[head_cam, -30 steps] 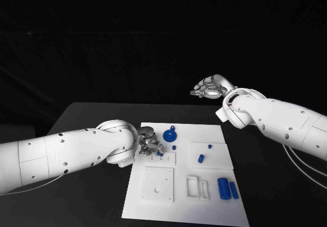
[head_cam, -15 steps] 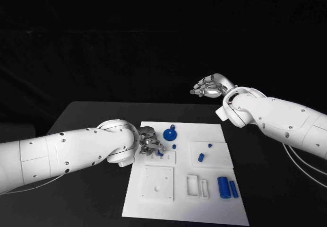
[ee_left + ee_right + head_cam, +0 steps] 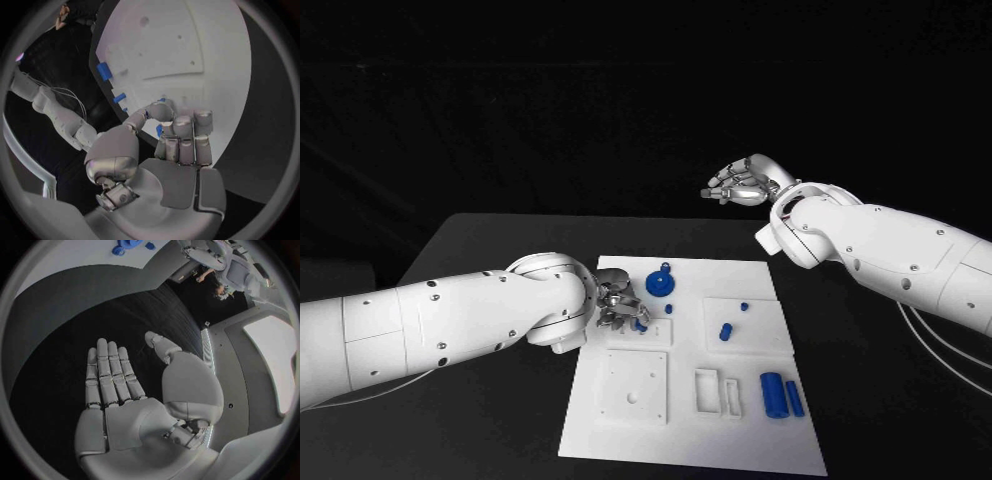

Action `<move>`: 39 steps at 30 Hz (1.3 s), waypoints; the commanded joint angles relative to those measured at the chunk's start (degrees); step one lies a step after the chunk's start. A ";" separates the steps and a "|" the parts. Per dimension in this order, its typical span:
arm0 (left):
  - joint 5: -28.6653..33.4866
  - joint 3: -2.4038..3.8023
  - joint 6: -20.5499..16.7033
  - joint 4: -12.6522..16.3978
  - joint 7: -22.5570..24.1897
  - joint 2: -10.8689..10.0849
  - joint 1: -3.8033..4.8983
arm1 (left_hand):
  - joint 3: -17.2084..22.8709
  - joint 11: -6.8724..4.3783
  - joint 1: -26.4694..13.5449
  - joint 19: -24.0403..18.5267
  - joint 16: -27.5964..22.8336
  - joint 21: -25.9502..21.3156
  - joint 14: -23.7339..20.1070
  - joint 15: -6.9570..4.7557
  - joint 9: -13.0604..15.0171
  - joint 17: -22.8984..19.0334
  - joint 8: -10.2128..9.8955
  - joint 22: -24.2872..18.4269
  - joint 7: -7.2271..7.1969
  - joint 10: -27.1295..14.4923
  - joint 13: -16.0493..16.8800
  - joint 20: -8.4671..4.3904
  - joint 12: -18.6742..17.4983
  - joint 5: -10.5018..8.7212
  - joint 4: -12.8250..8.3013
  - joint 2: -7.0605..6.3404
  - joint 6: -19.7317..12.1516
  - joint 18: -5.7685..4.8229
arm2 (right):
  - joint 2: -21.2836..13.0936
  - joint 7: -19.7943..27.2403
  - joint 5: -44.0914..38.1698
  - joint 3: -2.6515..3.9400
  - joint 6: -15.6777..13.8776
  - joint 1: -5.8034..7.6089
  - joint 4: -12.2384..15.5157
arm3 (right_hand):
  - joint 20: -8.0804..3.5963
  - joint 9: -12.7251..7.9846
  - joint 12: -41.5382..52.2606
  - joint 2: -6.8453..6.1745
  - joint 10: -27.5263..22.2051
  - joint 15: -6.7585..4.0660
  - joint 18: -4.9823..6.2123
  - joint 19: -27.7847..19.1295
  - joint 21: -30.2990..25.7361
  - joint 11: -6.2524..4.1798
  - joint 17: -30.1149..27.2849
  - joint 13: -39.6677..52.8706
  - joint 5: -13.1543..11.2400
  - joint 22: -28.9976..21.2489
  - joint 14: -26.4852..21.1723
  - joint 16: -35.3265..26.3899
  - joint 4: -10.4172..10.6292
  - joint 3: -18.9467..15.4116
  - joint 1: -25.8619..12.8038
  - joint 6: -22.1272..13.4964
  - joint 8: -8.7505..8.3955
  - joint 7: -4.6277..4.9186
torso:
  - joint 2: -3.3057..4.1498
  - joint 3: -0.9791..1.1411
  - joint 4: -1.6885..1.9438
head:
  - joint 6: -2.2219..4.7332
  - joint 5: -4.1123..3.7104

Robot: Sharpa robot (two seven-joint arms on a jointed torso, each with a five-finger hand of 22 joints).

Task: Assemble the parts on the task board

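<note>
Parts, small and blue, lie across the white board [image 3: 733, 440] at the middle of the black table [image 3: 488, 250]. A round part [image 3: 661, 287] sits near the board's far edge, a small peg [image 3: 726, 333] lies near the middle, and two cylinders [image 3: 782, 396] lie side by side towards the near right. The left hand [image 3: 620, 310] hangs over the board's left edge, fingers curled, pinching a small blue part [image 3: 159, 130] between thumb and fingertips. The right hand [image 3: 134, 410] is raised beyond the table's far right, well apart from the board, holding nothing; the wrist view shows its fingers straight and apart from the thumb.
</note>
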 commanded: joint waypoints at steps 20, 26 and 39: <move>-0.91 -0.06 1.74 0.65 -0.23 -0.25 -0.31 | 0.78 -1.50 0.05 -0.25 0.70 0.84 2.59 -3.68 0.73 -0.38 -0.41 -0.28 -6.02 -1.86 -0.22 -7.84 0.90 2.01 -0.07 0.55 9.84 1.09 | 0.02 0.62 0.11 0.04 1.03 0.05 0.03 | 0.16 -0.13 -0.38 0.25 0.47 0.35 -0.20 -0.20 -0.44 0.04 -0.29 -0.38 -0.27 0.12 -0.28 -0.51 -0.43 -0.16 -0.33 -0.23 0.30 0.08 | 0.01 0.02 -0.02 | -0.07 0.15; -1.20 -0.06 1.88 0.64 -0.36 -0.44 -0.32 | 0.79 -1.50 0.05 -0.26 0.72 0.86 2.58 -3.68 0.75 -0.40 -0.44 -0.29 -6.02 -1.87 -0.23 -7.83 0.92 2.03 -0.06 0.59 9.85 1.10 | 0.02 0.62 -0.06 0.04 1.13 0.05 0.03 | 0.17 -0.14 -0.40 0.27 0.49 0.36 -0.20 -0.22 -0.47 0.04 -0.32 -0.44 -0.26 0.13 -0.29 -0.52 -0.44 -0.17 -0.34 -0.23 0.31 0.07 | 0.01 -0.03 -0.05 | -0.07 0.16; -1.37 -0.06 2.15 0.75 -0.67 -0.99 -0.39 | 0.82 -1.50 0.03 -0.32 0.75 0.90 2.56 -3.68 0.79 -0.43 -0.49 -0.32 -6.02 -1.90 -0.25 -7.82 0.98 2.08 -0.08 0.64 9.87 1.09 | -0.02 0.64 -0.05 0.04 1.27 0.05 -0.01 | 0.19 -0.17 -0.45 0.29 0.52 0.39 -0.20 -0.26 -0.56 0.07 -0.40 -0.58 -0.24 0.17 -0.33 -0.57 -0.47 -0.19 -0.35 -0.23 0.31 0.07 | 0.01 -0.03 0.01 | -0.20 0.04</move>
